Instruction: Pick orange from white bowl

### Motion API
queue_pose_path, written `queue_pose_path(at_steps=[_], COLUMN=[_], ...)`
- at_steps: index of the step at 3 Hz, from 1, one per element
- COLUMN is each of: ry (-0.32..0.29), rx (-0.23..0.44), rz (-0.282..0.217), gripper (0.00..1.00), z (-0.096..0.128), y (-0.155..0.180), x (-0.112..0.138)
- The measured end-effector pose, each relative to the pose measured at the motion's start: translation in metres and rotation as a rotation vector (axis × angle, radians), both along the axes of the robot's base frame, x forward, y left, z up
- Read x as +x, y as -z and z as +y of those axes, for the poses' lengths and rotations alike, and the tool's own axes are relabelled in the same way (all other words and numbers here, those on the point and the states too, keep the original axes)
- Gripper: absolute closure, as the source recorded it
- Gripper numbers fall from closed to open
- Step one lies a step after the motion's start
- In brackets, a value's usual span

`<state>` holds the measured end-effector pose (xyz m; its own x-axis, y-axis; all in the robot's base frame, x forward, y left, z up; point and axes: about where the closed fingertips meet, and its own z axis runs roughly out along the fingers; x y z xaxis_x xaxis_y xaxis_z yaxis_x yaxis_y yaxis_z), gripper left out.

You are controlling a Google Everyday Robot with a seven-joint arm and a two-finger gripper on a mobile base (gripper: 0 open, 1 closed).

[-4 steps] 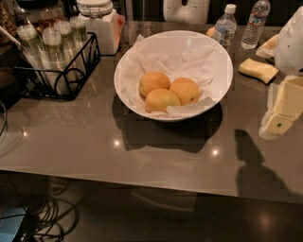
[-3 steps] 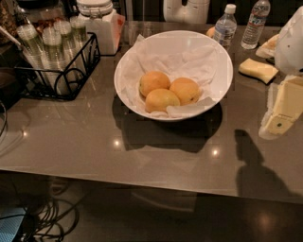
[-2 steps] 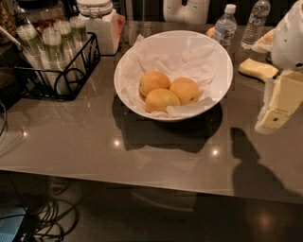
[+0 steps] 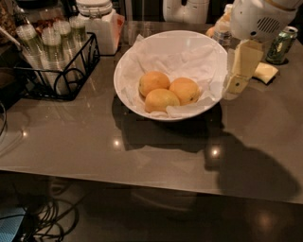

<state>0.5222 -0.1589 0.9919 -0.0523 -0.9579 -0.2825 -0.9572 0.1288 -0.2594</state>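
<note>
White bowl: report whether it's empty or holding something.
Not empty: three fruits lie on crumpled paper inside the white bowl. The tool hangs outside its right rim.

Glossy grey-brown countertop (image 4: 85, 142) fills the view, front edge running across the lower part. Two small light glints (image 4: 116, 142) on its surface, a broad dark shadow at right. Black wire rack (image 4: 71, 81) with clear cups (image 4: 52, 40) at back left, a white lidded canister (image 4: 102, 23) beside it. White appliance (image 4: 187, 9) at back centre, green can (image 4: 281, 45) far right. Dark shiny floor (image 4: 189, 222) below, cables (image 4: 52, 217) lower left. Gripper (image 4: 233, 89) hangs over the countertop, upper right.
</note>
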Motion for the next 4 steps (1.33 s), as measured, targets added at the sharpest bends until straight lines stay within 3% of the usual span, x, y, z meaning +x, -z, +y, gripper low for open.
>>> queue_pose_path(at_steps=[1,2,3,4], ry=[0.007,0.059,0.069,0.069], rx=[0.010,0.011,0.012,0.015], rz=[-0.006,0.022,0.051,0.049], gripper=[0.00,0.00,0.00,0.19], z=[0.002,-0.004,0.000,0.001], y=[0.001,0.023,0.044,0.047], x=[0.002,0.029,0.063,0.066])
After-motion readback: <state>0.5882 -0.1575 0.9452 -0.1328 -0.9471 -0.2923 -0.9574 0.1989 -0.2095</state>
